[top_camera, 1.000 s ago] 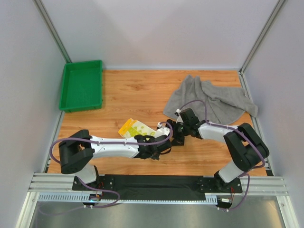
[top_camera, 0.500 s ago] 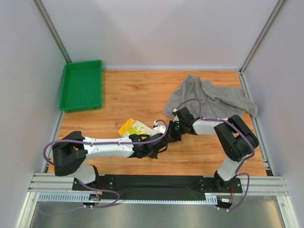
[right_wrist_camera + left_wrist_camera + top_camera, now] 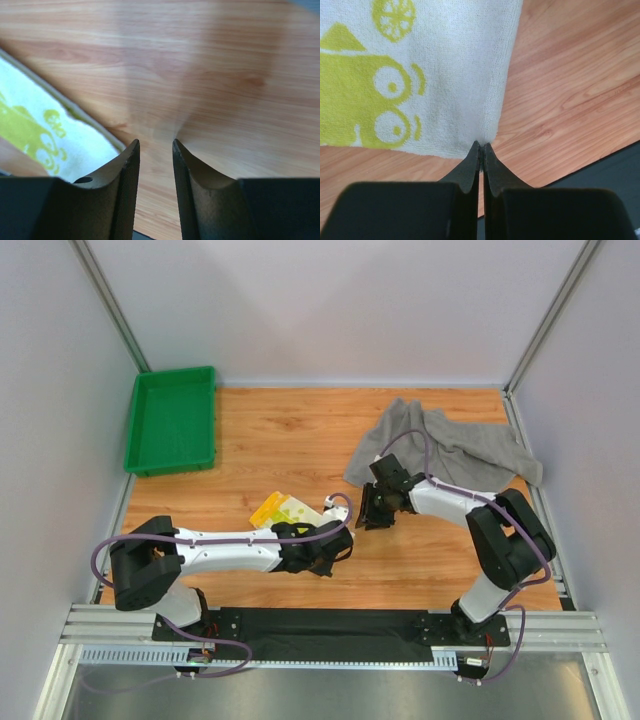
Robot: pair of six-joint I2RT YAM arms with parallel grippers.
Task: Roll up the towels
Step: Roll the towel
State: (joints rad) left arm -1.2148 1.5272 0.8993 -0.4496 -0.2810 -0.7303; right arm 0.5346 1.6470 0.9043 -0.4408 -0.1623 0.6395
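Observation:
The small white-yellow towel (image 3: 285,510) with its green-yellow print lies on the wooden table left of centre. My left gripper (image 3: 338,532) is shut on that towel's right-hand corner, and in the left wrist view the white cloth (image 3: 420,75) runs up from the pinched fingertips (image 3: 482,146). My right gripper (image 3: 367,517) hovers just right of it, jaws partly open over bare wood with nothing between them (image 3: 155,145). An edge of the printed towel (image 3: 40,135) shows at the left of the right wrist view. The grey towel (image 3: 450,450) lies crumpled at the back right.
A green tray (image 3: 172,420) stands at the back left corner of the table. Grey walls with metal posts close in the table on three sides. A black strip runs along the near edge by the arm bases.
The right gripper partly closed beside the left gripper and drew back a little to the right. The left gripper kept its hold on the towel corner and shifted slightly left.

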